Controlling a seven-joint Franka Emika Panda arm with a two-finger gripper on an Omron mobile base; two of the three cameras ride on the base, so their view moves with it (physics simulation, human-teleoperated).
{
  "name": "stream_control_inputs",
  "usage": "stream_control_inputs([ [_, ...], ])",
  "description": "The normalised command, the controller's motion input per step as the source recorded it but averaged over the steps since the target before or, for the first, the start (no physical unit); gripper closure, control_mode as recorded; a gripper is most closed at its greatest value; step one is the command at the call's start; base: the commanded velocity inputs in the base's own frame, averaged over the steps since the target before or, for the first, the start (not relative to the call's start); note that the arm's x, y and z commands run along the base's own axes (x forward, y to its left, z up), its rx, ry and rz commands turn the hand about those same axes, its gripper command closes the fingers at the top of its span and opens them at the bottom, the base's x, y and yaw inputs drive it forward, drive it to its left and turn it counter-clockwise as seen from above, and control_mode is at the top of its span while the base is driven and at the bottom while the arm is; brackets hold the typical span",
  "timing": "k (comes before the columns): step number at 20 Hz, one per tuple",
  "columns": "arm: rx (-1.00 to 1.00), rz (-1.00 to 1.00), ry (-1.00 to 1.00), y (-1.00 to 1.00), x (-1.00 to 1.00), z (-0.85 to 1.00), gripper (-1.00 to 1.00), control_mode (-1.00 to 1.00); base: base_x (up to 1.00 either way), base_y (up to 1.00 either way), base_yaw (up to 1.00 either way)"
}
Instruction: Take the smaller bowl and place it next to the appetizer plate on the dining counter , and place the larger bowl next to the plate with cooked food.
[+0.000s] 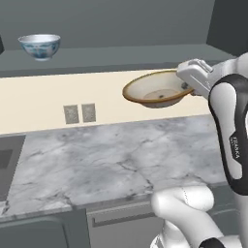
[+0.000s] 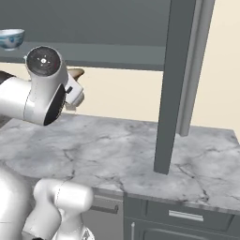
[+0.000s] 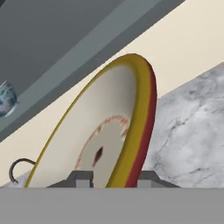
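One rim-edge pinch by the hand (image 3: 109, 178) carries the wide, shallow cream-tan larger bowl (image 1: 156, 90) at right centre, above the grey-veined marble worktop (image 1: 106, 160); it could likely slip or tip in transit.

Glossy white rounded arm links, dark joint bands, small lettering on one link

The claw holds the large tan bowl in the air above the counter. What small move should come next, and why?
Probably draw the larger bowl back from the wall, keeping it level. The claw grips its rim, it hangs clear above the marble counter, and the smaller bowl stands on the shelf just above, so lifting risks a bump.
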Motion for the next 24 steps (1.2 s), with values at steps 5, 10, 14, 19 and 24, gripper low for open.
stream_control_inputs([
  [5,0.0,0.0,0.0,0.0,0.0,0.0,1.0,1.0,-0.86,0.04,0.23],
  [10,0.0,0.0,0.0,0.0,0.0,0.0,1.0,1.0,-0.86,0.35,0.54],
  [14,0.0,0.0,0.0,0.0,0.0,0.0,1.0,1.0,-0.55,0.47,0.7],
  [19,0.0,0.0,0.0,0.0,0.0,0.0,1.0,1.0,-0.38,0.37,0.73],
  [24,0.0,0.0,0.0,0.0,0.0,0.0,1.0,1.0,-0.13,0.35,0.78],
])
